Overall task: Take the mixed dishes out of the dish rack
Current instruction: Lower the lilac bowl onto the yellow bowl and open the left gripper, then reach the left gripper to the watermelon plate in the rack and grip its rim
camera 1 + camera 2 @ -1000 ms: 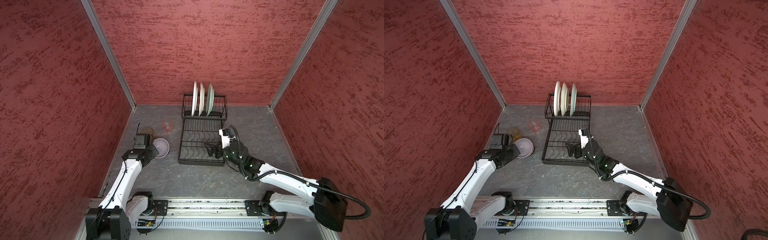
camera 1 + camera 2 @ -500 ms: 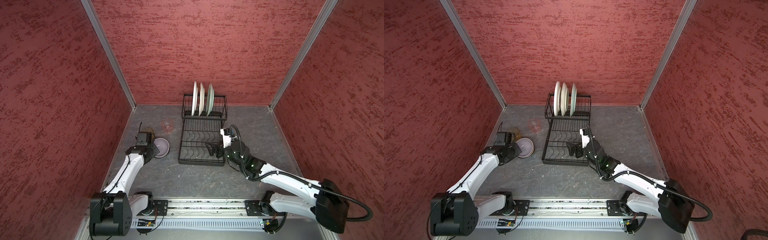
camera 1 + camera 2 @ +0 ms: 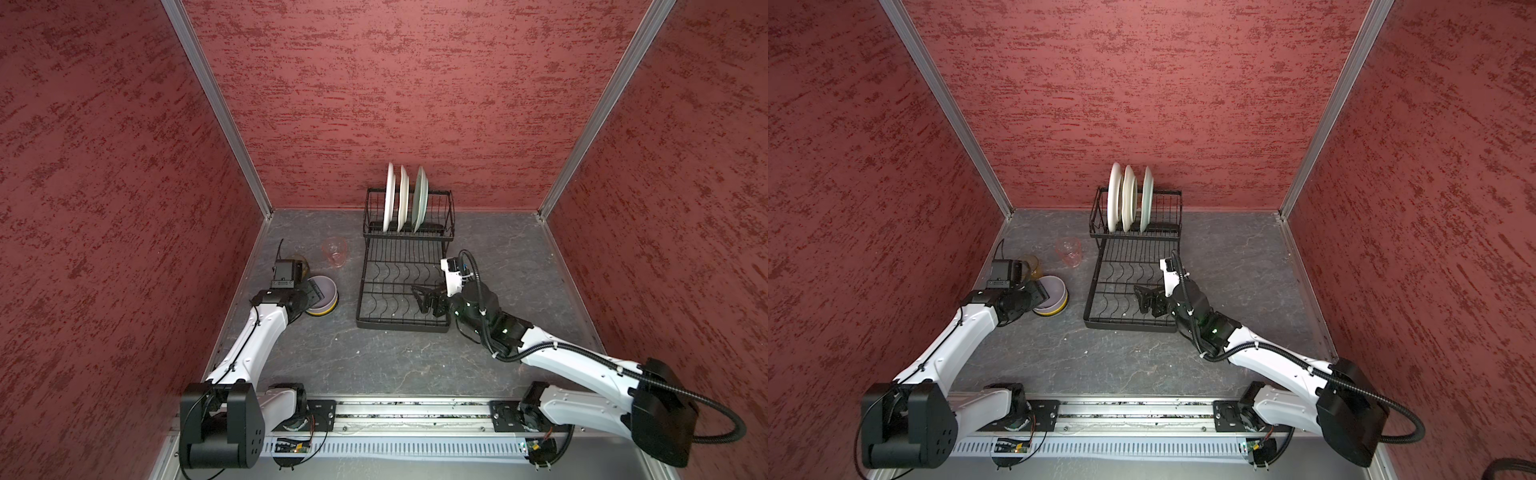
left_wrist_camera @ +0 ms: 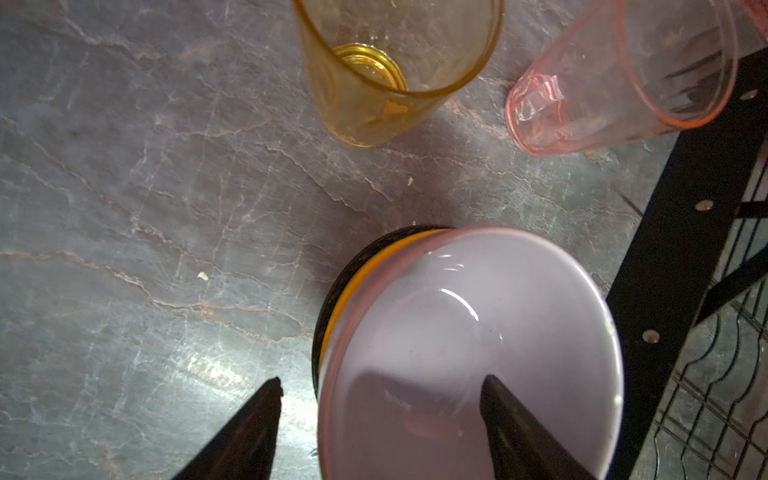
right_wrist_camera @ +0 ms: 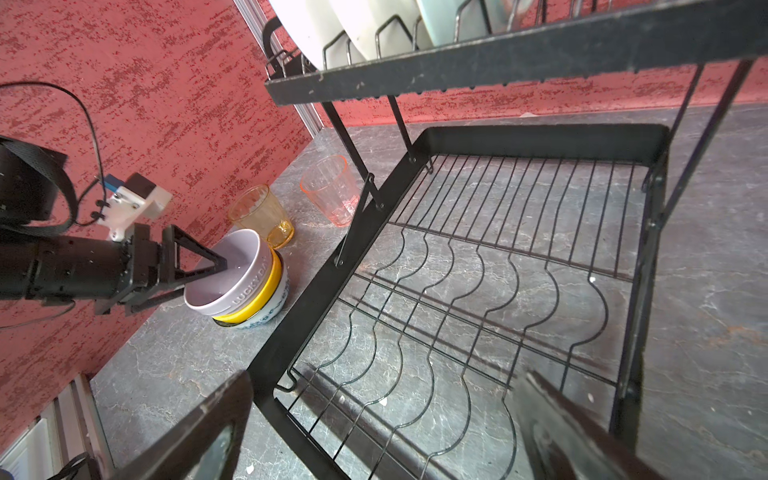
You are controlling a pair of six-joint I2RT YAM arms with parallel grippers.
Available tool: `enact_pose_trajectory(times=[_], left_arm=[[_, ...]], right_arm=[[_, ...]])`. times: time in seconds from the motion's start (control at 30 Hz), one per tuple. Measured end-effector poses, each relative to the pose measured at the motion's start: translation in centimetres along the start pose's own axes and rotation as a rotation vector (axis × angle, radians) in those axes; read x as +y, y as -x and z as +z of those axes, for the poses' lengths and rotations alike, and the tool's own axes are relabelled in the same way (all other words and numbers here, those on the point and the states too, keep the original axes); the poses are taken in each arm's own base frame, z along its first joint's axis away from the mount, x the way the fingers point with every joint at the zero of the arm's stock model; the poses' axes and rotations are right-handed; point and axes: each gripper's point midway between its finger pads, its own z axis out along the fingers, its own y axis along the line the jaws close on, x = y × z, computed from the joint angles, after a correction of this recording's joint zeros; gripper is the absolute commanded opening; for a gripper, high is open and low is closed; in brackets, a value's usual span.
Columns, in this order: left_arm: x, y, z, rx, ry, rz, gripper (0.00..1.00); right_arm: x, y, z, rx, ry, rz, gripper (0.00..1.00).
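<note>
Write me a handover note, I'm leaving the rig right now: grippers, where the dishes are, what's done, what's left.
Left gripper: open, one finger inside and one outside the lilac bowl rim, gripping nothing.
Right gripper: open and empty, above the dish rack lower tier.
Done: lilac bowl nested in the yellow bowl, that in the blue-white bowl, on the table left of the rack; amber tumbler and pink tumbler upright nearby. Lower tier holds nothing.
Left: two white plates and the pale green plate stand in the back tier.

Three plates (image 3: 390,199) (image 3: 402,201) (image 3: 419,199), three bowls (image 5: 232,270) (image 5: 272,272) (image 5: 272,311), two tumblers (image 5: 259,214) (image 5: 332,189)
</note>
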Motion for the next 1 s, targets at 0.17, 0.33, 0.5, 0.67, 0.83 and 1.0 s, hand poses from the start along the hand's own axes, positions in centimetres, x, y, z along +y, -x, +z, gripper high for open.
enact_pose_trajectory(times=[0.17, 0.33, 0.5, 0.67, 0.83, 1.0], left_arm=[[-1.8, 0.8, -2.7, -0.066, -0.095, 0.022, 1.0], [-5.6, 1.0, -6.3, -0.138, -0.232, 0.091, 0.99], [-10.6, 0.7, -9.4, -0.165, -0.357, 0.183, 1.0], [-16.2, 1.3, -12.7, -0.219, -0.477, 0.268, 1.0], [-20.1, 3.3, -13.9, -0.29, -0.539, 0.291, 0.94], [-23.0, 4.7, -13.1, -0.32, -0.574, 0.3, 0.88]], right_arm=[[-0.1, 0.2, 0.0, 0.007, -0.013, 0.0, 0.99], [0.4, 1.6, -0.1, -0.012, -0.013, 0.005, 0.99], [0.1, 1.9, -0.7, -0.016, -0.027, 0.009, 0.99], [-0.1, 2.6, -1.6, -0.035, -0.04, 0.02, 0.99], [-0.4, 3.0, -2.7, -0.054, -0.049, 0.037, 0.99], [-1.1, 2.4, -3.5, -0.049, -0.068, 0.046, 0.99]])
